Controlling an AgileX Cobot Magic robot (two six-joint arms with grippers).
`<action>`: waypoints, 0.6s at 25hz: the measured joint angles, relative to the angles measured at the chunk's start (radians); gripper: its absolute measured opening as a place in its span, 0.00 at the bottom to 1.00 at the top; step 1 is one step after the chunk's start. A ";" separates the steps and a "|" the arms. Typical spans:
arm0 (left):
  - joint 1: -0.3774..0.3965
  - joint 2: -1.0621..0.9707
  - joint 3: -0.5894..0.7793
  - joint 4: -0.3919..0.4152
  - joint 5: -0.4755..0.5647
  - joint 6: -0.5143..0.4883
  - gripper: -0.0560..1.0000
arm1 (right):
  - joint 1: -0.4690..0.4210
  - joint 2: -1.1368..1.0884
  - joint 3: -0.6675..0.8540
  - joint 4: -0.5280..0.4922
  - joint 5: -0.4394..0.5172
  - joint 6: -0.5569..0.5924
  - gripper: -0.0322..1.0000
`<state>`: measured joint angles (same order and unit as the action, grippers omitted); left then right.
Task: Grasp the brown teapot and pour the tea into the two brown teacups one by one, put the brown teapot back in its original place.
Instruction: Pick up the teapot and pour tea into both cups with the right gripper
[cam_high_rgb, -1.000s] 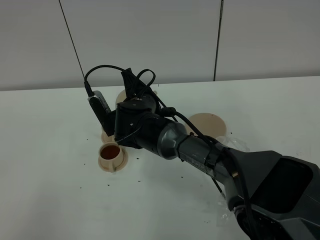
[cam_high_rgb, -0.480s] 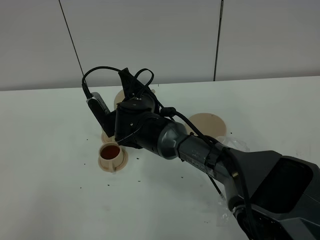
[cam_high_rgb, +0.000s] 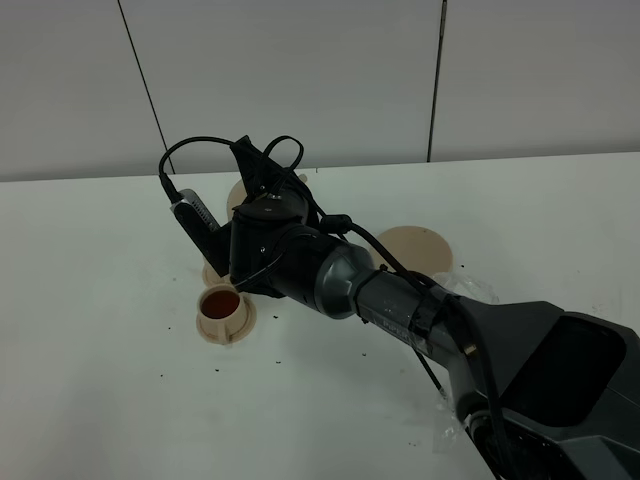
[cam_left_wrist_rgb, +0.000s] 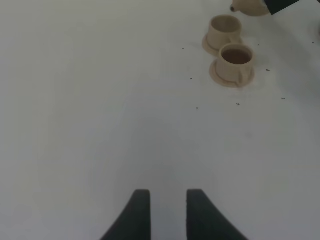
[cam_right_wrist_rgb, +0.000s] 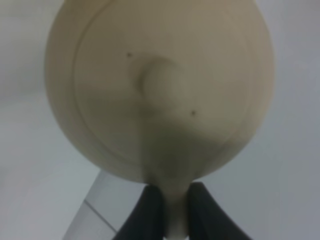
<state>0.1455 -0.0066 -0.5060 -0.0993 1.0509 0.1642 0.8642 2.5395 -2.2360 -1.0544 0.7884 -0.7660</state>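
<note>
Exterior high: the right arm reaches across to the cups. The brown teapot is lifted beyond them, mostly hidden by the wrist. The near teacup holds dark tea. The large saucer sits bare, well apart, free for the return.

Left wrist: the left gripper is parked over the table, fingers parted and empty. The far teacup looks empty, with the spout just beyond it, likely lined up for the second pour.

Right wrist: the right gripper is clamped on the teapot's loop handle, so a wrist roll can tip it.
</note>
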 joint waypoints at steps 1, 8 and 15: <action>0.000 0.000 0.000 0.000 0.000 0.000 0.29 | 0.000 0.001 0.000 -0.002 -0.001 0.000 0.12; 0.000 0.000 0.000 0.000 0.000 0.000 0.29 | 0.000 0.023 0.000 -0.029 -0.021 -0.001 0.12; 0.000 0.000 0.000 0.000 0.000 0.000 0.29 | 0.000 0.034 0.000 -0.077 -0.023 0.000 0.12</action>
<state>0.1455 -0.0066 -0.5060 -0.0993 1.0509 0.1642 0.8642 2.5732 -2.2360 -1.1312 0.7649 -0.7660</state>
